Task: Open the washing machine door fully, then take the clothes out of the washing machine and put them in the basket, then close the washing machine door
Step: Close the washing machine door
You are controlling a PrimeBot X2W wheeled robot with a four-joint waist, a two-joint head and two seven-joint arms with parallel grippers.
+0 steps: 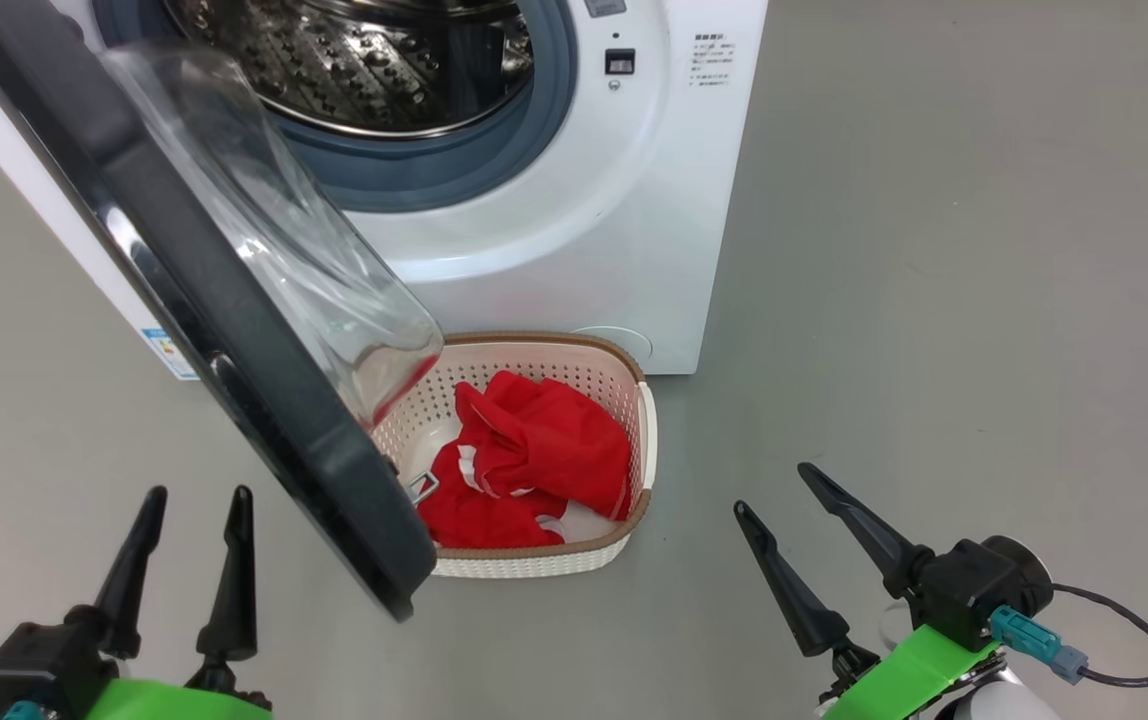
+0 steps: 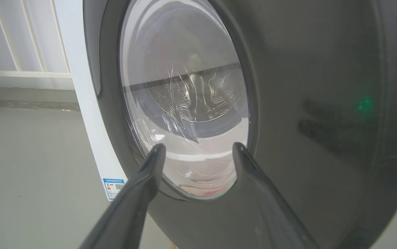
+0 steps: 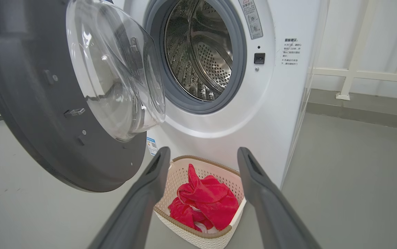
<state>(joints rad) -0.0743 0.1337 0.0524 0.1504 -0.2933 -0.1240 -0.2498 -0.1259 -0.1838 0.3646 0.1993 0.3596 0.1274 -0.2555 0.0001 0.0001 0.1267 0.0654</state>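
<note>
Far left, low: your left gripper (image 1: 199, 492) has its two fingers spread wide and nothing between them. Just right of it and ahead, the door (image 1: 324, 470) stands swung out from the washing machine (image 1: 574, 230), hinged on the left side, its free edge reaching toward you. In the left wrist view its glossy outer face sits straight ahead of the fingertips, close but apart. Centre, top: the drum (image 1: 374, 60) gapes open, and what shows of it is bare steel with no fabric. Below it, at the foot of the machine, the basket (image 1: 534, 565) sits on the floor (image 1: 934, 300) with the red clothes (image 1: 534, 450) heaped inside. The door's lower edge overlaps the basket's left side from above. From the right wrist view the door looks to hang higher than the rim, though you cannot be sure it clears. Far right, low: your right gripper (image 1: 772, 488) is also spread and empty, well apart from the door and on its inner, glass-bowl side. Judgement: unloading looks done, closing is what's left. The door lies to the right of your left gripper, outer face toward it, so that arm is nearer and better placed. Push rightward and forward on that face to swing it shut.
</note>
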